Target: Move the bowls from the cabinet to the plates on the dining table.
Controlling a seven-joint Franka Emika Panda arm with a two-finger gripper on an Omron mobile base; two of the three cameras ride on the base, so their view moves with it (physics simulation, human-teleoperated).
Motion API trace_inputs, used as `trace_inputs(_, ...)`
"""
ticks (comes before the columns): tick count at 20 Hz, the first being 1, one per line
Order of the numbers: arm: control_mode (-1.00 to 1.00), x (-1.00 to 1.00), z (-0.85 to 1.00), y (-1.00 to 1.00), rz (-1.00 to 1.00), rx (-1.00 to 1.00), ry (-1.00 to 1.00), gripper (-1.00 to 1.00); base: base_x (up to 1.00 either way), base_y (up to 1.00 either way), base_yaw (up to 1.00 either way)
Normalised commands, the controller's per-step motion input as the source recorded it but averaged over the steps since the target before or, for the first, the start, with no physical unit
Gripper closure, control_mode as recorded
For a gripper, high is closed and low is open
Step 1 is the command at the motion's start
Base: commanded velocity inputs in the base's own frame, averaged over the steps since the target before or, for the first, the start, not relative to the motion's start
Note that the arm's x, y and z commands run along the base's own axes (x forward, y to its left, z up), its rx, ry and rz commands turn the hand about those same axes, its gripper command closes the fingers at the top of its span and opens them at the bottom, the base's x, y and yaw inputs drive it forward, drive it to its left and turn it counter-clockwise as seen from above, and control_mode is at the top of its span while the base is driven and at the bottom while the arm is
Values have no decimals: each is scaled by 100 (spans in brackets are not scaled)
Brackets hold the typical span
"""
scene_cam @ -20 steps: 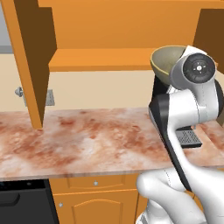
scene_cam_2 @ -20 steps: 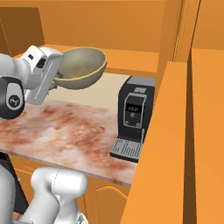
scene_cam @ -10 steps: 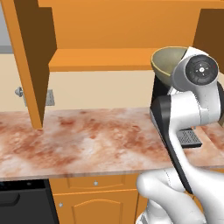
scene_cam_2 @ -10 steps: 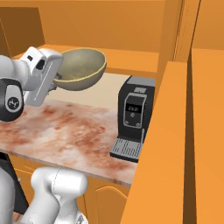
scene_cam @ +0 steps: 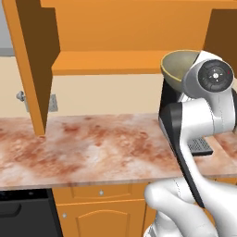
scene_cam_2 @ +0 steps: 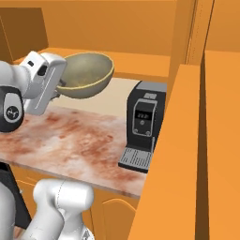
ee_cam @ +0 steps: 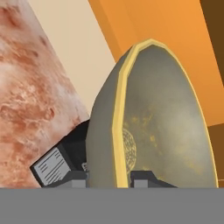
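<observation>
The gripper (ee_cam: 109, 177) pinches the rim of one bowl (scene_cam_2: 86, 75), jaws nearly closed with a tip on each side of the wall. The bowl hangs clear above the counter (scene_cam: 92, 148), beside the coffee machine (scene_cam_2: 143, 124) (presumably lifted for carrying), about level with the cabinet (scene_cam: 115, 62) shelf's front edge.

A black coffee machine (scene_cam_2: 143, 126) stands on a marbled reddish counter (scene_cam: 92, 148), by its right end and against the cream wall (scene_cam: 102, 95). Its drip tray (scene_cam_2: 136, 160) juts forward near the counter's front edge. A wall outlet (scene_cam: 52, 102) sits on the wall to the left, partly hidden. Below the counter are orange drawers (scene_cam: 99, 192) with silver knobs, and a black appliance (scene_cam: 25, 215) at the far left. An open orange wall-cabinet door hangs in the foreground, hiding what is right of the machine.
</observation>
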Motion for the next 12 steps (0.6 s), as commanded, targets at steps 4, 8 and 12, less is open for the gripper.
trace_inputs(4, 100, 0, 0, 0, 0, 0, 0, 100, -45, 2, 1)
trace_inputs(8, 100, 0, 0, 0, 0, 0, 0, 100, -58, 5, 3)
trace_inputs(12, 100, 0, 0, 0, 0, 0, 0, 100, -62, 8, 4)
